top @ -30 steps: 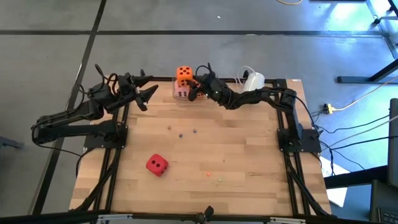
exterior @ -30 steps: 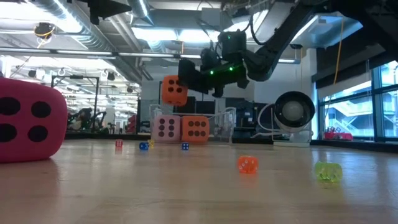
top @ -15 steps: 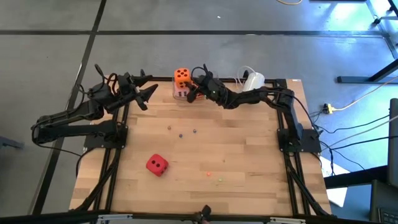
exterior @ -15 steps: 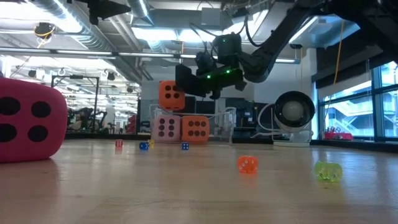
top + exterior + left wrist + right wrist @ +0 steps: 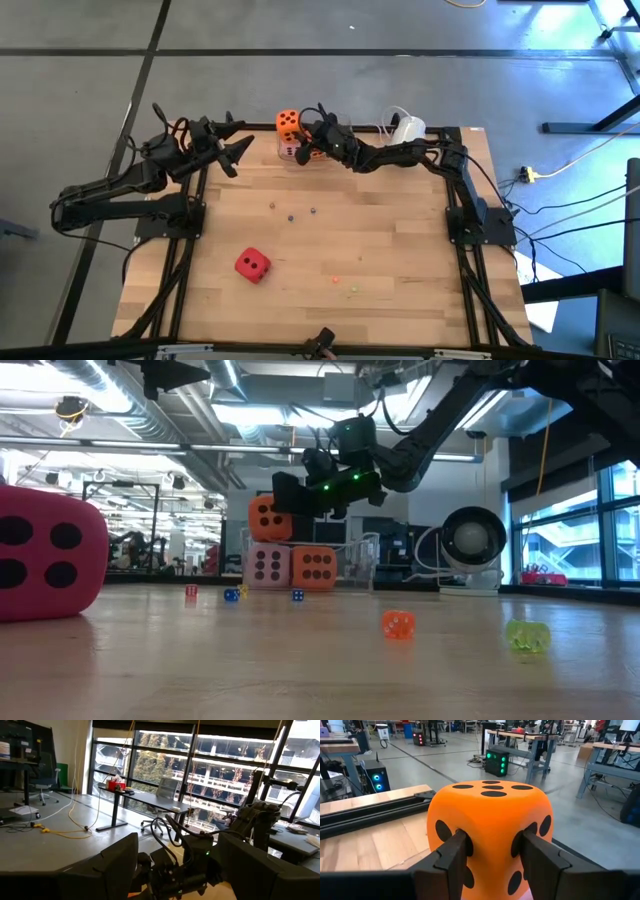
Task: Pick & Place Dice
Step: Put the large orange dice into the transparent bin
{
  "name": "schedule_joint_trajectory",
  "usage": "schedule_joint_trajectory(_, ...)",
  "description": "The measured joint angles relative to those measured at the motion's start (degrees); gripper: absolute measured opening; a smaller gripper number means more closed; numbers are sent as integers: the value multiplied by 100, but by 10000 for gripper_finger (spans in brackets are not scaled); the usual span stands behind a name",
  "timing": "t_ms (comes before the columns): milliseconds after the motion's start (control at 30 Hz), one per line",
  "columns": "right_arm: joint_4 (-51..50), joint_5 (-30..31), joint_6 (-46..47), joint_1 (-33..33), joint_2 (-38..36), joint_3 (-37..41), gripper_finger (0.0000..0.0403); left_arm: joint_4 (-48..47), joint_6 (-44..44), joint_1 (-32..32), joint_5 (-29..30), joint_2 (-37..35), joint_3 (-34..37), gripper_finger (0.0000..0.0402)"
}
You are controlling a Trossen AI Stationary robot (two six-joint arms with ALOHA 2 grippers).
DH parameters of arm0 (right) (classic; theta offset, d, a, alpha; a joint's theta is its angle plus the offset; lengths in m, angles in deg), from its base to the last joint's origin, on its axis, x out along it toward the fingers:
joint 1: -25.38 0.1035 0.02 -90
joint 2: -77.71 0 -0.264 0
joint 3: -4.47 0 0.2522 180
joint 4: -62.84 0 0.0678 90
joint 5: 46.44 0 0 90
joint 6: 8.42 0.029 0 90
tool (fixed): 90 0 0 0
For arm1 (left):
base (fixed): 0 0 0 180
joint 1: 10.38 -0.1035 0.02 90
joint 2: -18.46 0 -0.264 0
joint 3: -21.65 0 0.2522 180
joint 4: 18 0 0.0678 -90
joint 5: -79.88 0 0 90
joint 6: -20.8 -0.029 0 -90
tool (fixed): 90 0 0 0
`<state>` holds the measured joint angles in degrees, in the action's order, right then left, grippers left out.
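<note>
My right gripper (image 5: 305,128) is at the table's far edge, shut on an orange die (image 5: 288,121), which also shows in the low view as the orange die (image 5: 268,518). Under it a pale pink die (image 5: 267,565) and a second orange die (image 5: 313,567) sit side by side in a clear container (image 5: 362,550). A red die (image 5: 252,265) rests on the table near the left front. My left gripper (image 5: 238,140) waits open at the far left, touching nothing. My right gripper pinches the orange die between its two fingers (image 5: 452,851), which press on the die's side facing the wrist (image 5: 492,835). The fingers come about level from the table's right. The die rests upright on top of the pink die.
Tiny dice lie scattered on the table: several mid-table (image 5: 291,214), an orange one (image 5: 397,624) and a green one (image 5: 527,635) nearer the front. A white round device (image 5: 407,128) stands at the far edge, right of the container. The table's middle is open wood (image 5: 400,240).
My right gripper has carried the orange die toward the table's left and lowered it a little, from over the container's middle onto the pink die. It has stayed shut on the die.
</note>
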<state>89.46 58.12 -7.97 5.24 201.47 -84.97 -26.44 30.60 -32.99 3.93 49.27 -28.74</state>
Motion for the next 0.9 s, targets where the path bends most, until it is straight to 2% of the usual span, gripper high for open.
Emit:
schedule_joint_trajectory(333,-17,-65,-117,0,0,0,168,0,-16,0,2,0,0,269)
schedule_joint_trajectory(700,-285,-65,-111,0,-2,0,269,0,-13,0,2,0,0,267)
schedule_joint_trajectory(900,-674,-286,-95,-4,-196,0,296,-1,-11,0,1,0,0,268)
